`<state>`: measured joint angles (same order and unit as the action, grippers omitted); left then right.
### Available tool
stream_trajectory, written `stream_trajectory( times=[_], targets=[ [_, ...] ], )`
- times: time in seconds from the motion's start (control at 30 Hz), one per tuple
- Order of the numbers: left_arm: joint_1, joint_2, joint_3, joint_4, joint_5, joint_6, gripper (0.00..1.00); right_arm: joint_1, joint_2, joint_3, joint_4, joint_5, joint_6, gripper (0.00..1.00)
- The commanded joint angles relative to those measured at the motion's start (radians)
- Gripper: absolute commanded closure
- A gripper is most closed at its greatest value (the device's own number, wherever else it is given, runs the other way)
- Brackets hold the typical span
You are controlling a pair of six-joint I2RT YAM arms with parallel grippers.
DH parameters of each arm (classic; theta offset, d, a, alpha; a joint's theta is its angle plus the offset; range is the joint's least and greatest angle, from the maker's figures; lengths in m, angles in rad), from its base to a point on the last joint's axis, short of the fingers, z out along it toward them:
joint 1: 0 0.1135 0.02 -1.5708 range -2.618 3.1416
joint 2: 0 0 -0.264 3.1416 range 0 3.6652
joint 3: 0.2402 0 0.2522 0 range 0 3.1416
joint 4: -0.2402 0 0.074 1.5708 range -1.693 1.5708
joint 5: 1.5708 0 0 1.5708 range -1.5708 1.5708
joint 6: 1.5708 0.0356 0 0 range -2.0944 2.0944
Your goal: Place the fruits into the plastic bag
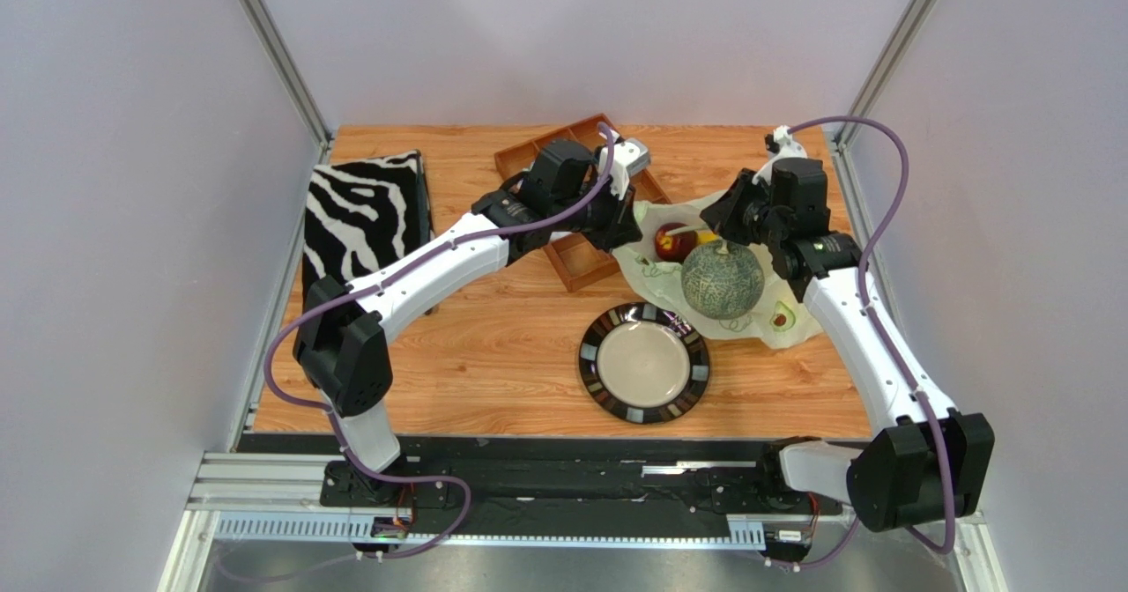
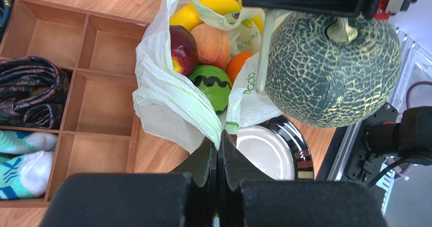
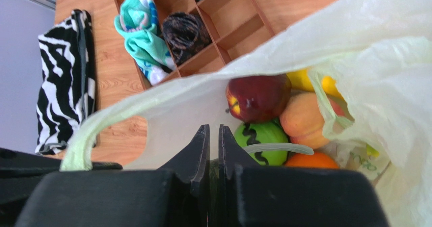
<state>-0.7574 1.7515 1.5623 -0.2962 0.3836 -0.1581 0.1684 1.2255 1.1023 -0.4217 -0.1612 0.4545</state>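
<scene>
Tabletop of orange wood between pale walls, left jaws tight on plastic bag, right jaws on melon

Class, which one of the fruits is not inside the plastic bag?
The large netted grey-green melon; every other fruit visible sits inside the plastic bag.

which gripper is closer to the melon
Right. The right gripper grips the melon from above; the left gripper is across the plastic bag, pinching its edge.

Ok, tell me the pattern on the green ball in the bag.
The ball is green with a black wavy stripe, clearest in the left wrist view.
</scene>
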Motion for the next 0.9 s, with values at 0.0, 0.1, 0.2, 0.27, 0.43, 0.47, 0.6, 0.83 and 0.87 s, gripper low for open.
stream_trajectory(
  times=[0.0, 0.1, 0.2, 0.27, 0.43, 0.47, 0.6, 0.83, 0.87],
  targets=[
    [0.0, -0.047, 0.005, 0.035, 0.021, -0.004, 1.0, -0.004, 0.037, 0.108, 0.126, 0.051, 0.019, 1.0],
    [0.0, -0.044, 0.007, 0.035, 0.028, -0.006, 1.0, -0.004, 0.066, 0.091, 0.211, 0.107, 0.055, 1.0],
    [0.0, -0.046, 0.008, 0.035, 0.035, -0.011, 1.0, -0.004, 0.092, 0.076, 0.29, 0.15, 0.091, 1.0],
    [0.0, -0.044, 0.01, 0.035, 0.038, -0.012, 1.0, 0.0, 0.109, 0.05, 0.362, 0.199, 0.107, 1.0],
    [0.0, -0.05, 0.012, 0.035, 0.041, -0.014, 1.0, 0.039, 0.108, -0.065, 0.567, 0.319, 0.142, 1.0],
    [0.001, -0.052, 0.012, 0.034, 0.041, -0.015, 1.0, 0.052, 0.1, -0.093, 0.598, 0.35, 0.136, 1.0],
    [0.012, -0.05, 0.007, 0.054, 0.067, -0.038, 1.0, 0.141, 0.056, -0.218, 0.754, 0.466, 0.093, 1.0],
    [0.023, -0.046, -0.001, 0.071, 0.087, -0.061, 1.0, 0.22, 0.016, -0.37, 0.914, 0.581, 0.052, 1.0],
    [0.026, -0.044, -0.002, 0.072, 0.089, -0.063, 1.0, 0.23, 0.014, -0.38, 0.919, 0.588, 0.03, 1.0]
  ],
)
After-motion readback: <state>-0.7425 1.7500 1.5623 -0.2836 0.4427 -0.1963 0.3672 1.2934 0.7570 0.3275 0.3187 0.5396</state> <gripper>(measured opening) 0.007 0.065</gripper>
